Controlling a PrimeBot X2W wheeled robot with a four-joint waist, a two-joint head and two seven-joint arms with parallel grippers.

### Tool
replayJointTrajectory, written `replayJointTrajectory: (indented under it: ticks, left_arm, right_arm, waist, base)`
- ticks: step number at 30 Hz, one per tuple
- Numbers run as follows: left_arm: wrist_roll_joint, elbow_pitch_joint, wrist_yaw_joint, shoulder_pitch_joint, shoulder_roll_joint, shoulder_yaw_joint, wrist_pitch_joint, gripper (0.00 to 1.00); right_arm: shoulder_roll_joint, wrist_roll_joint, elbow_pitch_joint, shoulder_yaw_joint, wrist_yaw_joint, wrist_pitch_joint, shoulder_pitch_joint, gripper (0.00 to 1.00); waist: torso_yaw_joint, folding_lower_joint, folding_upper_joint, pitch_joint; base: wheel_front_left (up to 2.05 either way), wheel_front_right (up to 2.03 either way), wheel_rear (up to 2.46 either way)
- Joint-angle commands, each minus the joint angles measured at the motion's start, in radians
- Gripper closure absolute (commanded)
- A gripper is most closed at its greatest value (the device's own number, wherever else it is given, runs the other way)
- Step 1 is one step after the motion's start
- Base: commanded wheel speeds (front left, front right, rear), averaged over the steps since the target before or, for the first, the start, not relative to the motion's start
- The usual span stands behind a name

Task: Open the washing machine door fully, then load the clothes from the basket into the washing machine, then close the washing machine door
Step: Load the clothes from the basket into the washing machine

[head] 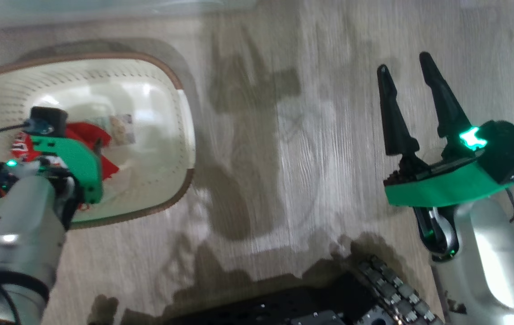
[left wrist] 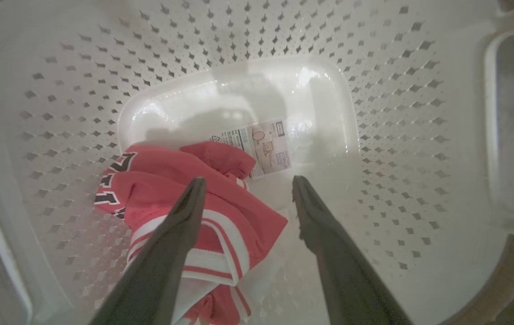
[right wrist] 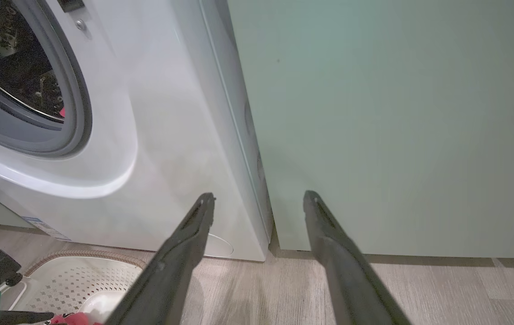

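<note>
A: Left gripper (left wrist: 248,180): fingers spread wide, empty, down in the basket (left wrist: 374,135). Where are the clothes (left wrist: 162,180)?
B: Beneath one finger and off to that side, not centred. Right gripper (head: 404,61), also open, hangs well apart.

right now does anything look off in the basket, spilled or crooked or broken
Nothing stands out. The clothes lie crumpled at one side of the basket floor, a fold touching the paper label, none draped over its side. The basket looks intact. The left end effector hangs open above them.
</note>
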Motion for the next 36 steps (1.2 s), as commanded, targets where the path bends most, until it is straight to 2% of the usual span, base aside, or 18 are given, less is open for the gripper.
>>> replayJointTrajectory:
  ticks: [1,4,12,22,23,25,26,31,36]
  left_arm:
    - [0.007,0.008,-0.006,-0.008,0.053,0.02,0.012,0.0]
    - [0.004,0.071,-0.031,-0.037,0.095,0.013,0.062,0.0]
    - [-0.014,0.142,-0.063,-0.069,0.162,0.01,0.14,0.0]
    - [-0.03,0.188,-0.075,-0.1,0.201,-0.005,0.233,0.0]
    - [-0.028,0.192,-0.071,-0.104,0.203,-0.008,0.247,0.18]
    - [-0.026,0.199,-0.068,-0.11,0.207,-0.014,0.271,0.69]
    - [-0.024,0.201,-0.067,-0.113,0.209,-0.018,0.277,1.0]
    - [-0.012,0.203,-0.049,-0.124,0.217,-0.036,0.278,1.0]
    - [-0.005,0.163,-0.018,-0.129,0.208,-0.043,0.156,1.0]
  right_arm:
    - [-0.003,0.011,-0.023,0.028,0.0,-0.014,0.0,0.0]
    - [-0.003,0.034,-0.001,0.053,0.0,-0.03,-0.026,0.0]
    - [-0.003,0.076,0.024,0.083,0.0,-0.04,-0.06,0.0]
    - [-0.003,0.102,0.004,0.094,0.0,-0.041,-0.071,0.0]
    - [-0.003,0.102,0.003,0.094,0.0,-0.041,-0.07,0.0]
    - [-0.003,0.104,0.002,0.094,0.0,-0.041,-0.069,0.0]
    - [-0.003,0.104,0.001,0.094,0.0,-0.041,-0.068,0.0]
    - [-0.003,0.106,0.002,0.091,0.0,-0.041,-0.066,0.0]
    - [-0.003,0.096,0.002,0.065,0.0,-0.041,-0.053,0.0]
  waist:
    - [-0.049,-0.0002,0.0,0.068]
    - [-0.08,-0.0002,0.0,0.12]
    - [-0.121,-0.0002,0.0,0.181]
    - [-0.148,-0.0002,0.0,0.221]
    - [-0.149,-0.0002,0.0,0.223]
    - [-0.151,-0.0002,0.0,0.226]
    - [-0.152,-0.0002,0.0,0.227]
    - [-0.151,-0.0002,0.0,0.221]
    - [-0.126,-0.0002,0.0,0.18]
  base:
    - [0.0,0.0,0.0]
    - [0.0,0.0,0.0]
    - [0.0,0.0,0.0]
    - [0.0,0.0,0.0]
    - [0.0,0.0,0.0]
    - [0.0,0.0,0.0]
    - [0.0,0.0,0.0]
    - [0.0,0.0,0.0]
    - [0.0,0.0,0.0]
